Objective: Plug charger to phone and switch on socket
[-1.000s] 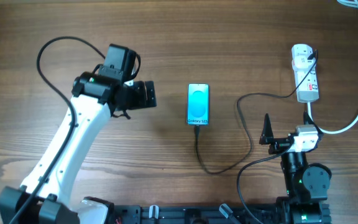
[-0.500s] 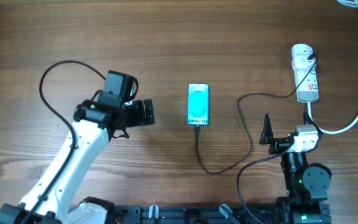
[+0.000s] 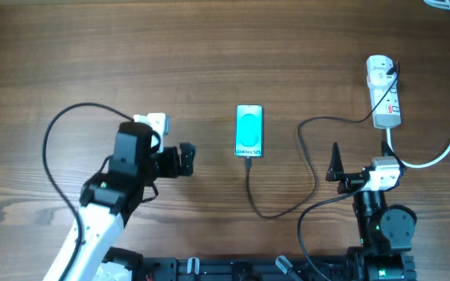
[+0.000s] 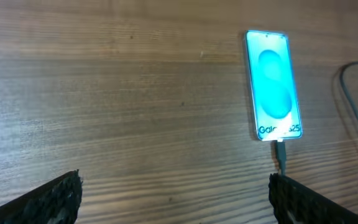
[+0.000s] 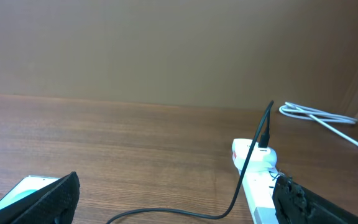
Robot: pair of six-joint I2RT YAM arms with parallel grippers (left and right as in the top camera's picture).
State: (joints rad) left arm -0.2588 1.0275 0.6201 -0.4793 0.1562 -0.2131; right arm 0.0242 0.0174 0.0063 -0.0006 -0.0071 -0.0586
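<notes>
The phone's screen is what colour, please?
Glowing turquoise; the flat rectangular smartphone shows best in the left wrist view.

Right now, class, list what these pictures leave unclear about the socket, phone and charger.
- Socket switch position: too small overhead; right wrist view's bottom edge cuts the socket off.
- Phone: mostly cut off at the bottom edge in the right wrist view.
- Charger tip's seating: too small in any view.

The left arm is pulling back toward its base at the near edge of the surface. It is carrying the left claw [image 3: 187, 158] from beside the far half of the phone [image 3: 249, 131] to level with the phone's near, cabled end. The arm's black cable loop [image 3: 51, 131] is sliding nearer with it.
</notes>
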